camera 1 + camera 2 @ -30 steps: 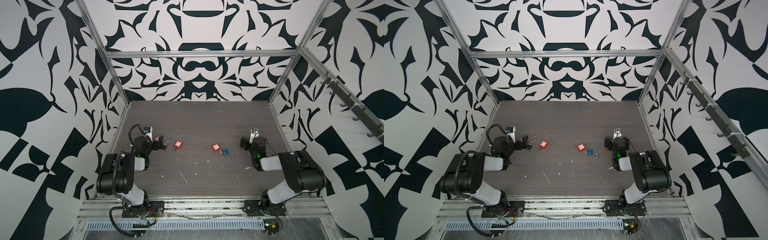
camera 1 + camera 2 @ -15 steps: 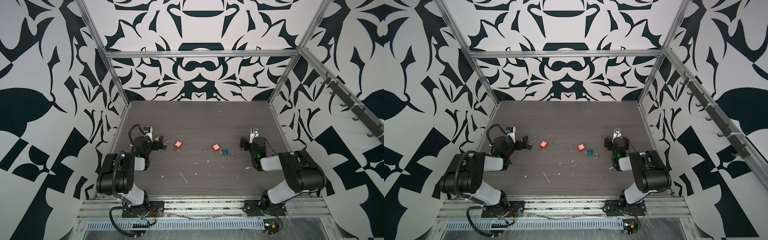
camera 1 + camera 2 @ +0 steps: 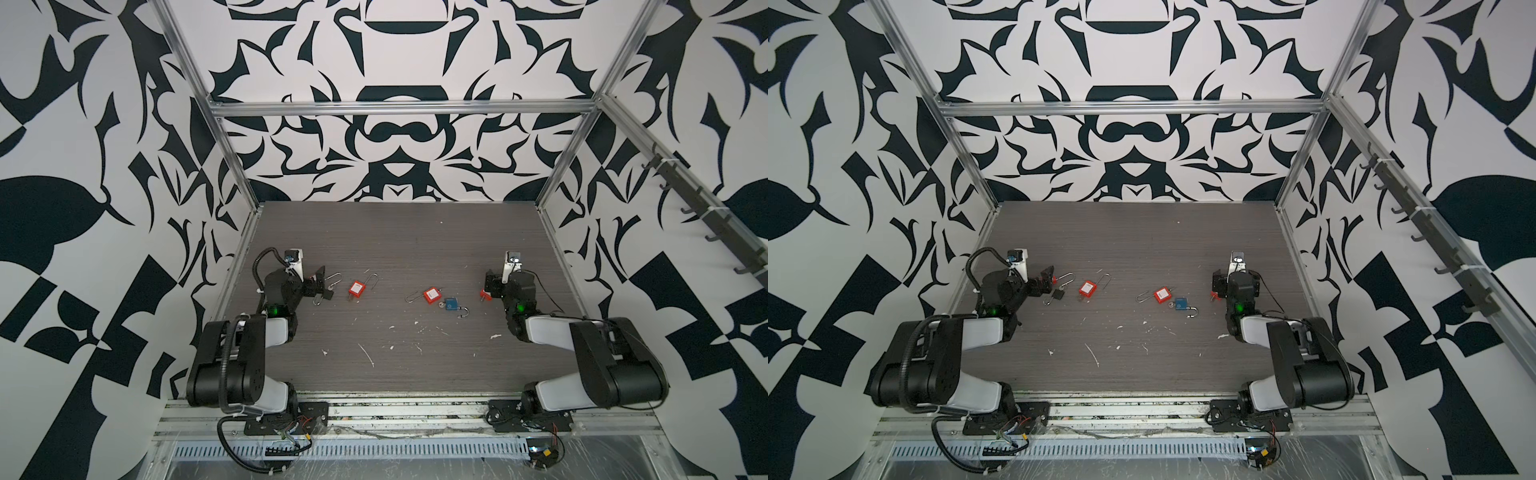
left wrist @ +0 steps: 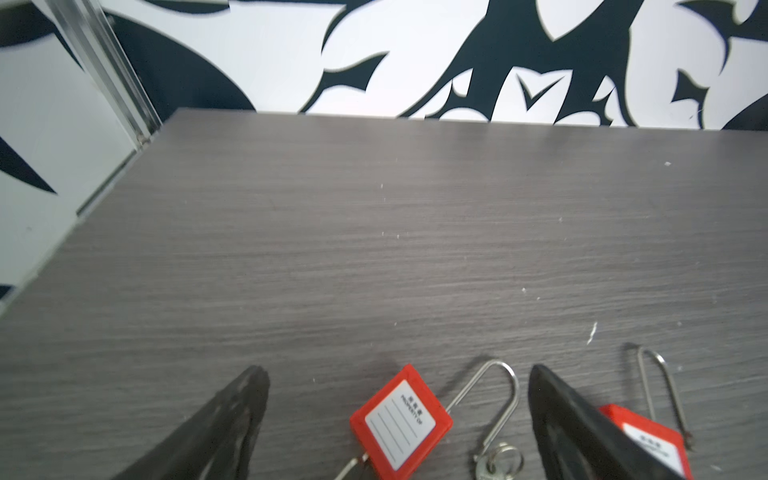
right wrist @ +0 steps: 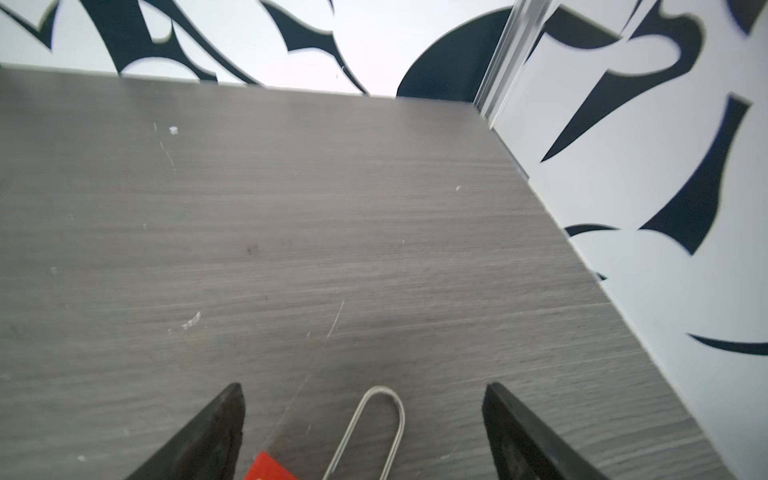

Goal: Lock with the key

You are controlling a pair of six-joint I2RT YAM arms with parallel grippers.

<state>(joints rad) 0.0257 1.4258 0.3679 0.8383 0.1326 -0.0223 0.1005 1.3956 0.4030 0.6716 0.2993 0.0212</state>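
**A:** Where does the lock sit?

**B:** On the left side of the tabletop. The left red padlock lies flat between the left jaws, which stand wide apart and grip nothing. Its shackle looks sprung open, and a key ring lies just beside it.

**A:** And the right arm?

**B:** The right jaws are also spread wide, holding nothing. A steel loop lies between them, touching neither finger. Only a corner of the right red padlock shows there.

**A:** Anything else about?

**B:** A middle red padlock and a blue padlock lie just beside each other, apart from both arms.

**A:** So how should the pickup go?

**B:** I'd close on a body, never the thin wire, which would likely slip. Centre the flat sides between the fingers, come down close to the tabletop, then squeeze gently so the lock doesn't skid. One arm steadies the body. The other takes the key by its head and lines it up with the keyway.
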